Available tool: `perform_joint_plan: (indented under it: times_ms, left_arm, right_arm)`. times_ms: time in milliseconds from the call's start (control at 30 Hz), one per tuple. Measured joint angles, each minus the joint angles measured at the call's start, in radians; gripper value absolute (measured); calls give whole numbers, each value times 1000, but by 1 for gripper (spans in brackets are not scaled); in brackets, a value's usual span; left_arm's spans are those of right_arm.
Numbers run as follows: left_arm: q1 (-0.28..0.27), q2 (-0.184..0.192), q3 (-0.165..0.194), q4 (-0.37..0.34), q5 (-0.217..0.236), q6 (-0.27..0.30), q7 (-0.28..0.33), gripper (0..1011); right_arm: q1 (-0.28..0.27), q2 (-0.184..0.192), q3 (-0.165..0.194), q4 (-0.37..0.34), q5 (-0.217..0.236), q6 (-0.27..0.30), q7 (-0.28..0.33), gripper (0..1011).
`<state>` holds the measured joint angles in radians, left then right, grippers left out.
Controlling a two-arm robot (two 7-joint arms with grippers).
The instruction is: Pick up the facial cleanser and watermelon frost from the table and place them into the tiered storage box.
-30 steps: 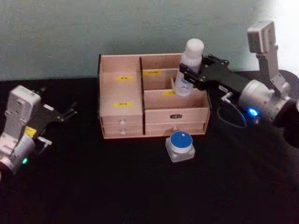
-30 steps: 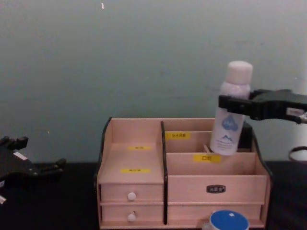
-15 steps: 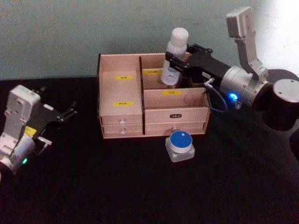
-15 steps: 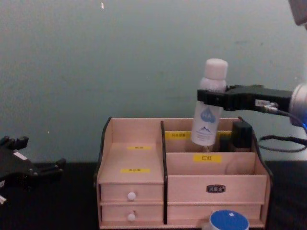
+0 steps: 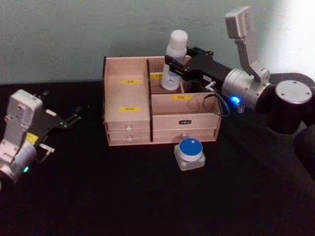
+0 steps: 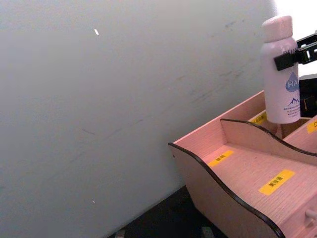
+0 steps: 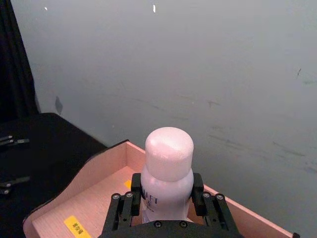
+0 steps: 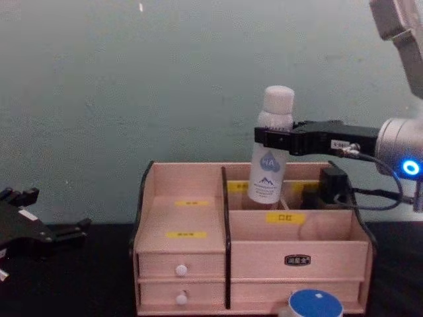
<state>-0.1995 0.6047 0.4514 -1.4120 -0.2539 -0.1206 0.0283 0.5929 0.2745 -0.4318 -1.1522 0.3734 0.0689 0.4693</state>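
The facial cleanser (image 5: 177,39), a tall white bottle with a blue drop mark, hangs upright with my right gripper (image 5: 173,66) shut around its upper body. Its lower end (image 8: 266,178) is still above the rear right compartment of the tiered storage box (image 8: 185,246), close to the middle divider. It also shows in the left wrist view (image 6: 280,59) and the right wrist view (image 7: 168,151). The watermelon frost (image 5: 190,147), a squat jar with a blue lid, stands on the table just before the box's right drawers. My left gripper (image 5: 74,116) rests open, far left of the box.
Black cloth covers the table (image 5: 123,196), with free room in front of and to the left of the box. A plain grey-green wall (image 8: 165,79) stands close behind the box. My right arm's cable (image 5: 224,105) loops over the box's right end.
My right gripper has carried the bottle leftward along the box's back at about the same height. The left arm and the jar have not moved.
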Motion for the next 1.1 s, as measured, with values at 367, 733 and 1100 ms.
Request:
perform_joint_plan:
  times_ms: [367,733,1100]
  left_arm:
    - [0,0,0,0,0,0,0,1001]
    - [0,0,0,0,0,0,0,1001]
    - [0,0,0,0,0,0,0,1001]
  right_arm:
    - [11,-18,-5,48,-8,-9,6,595]
    - [11,-28,-10,87,-12,-9,13,596]
    - [13,-41,-20,132,-39,-19,9,595]
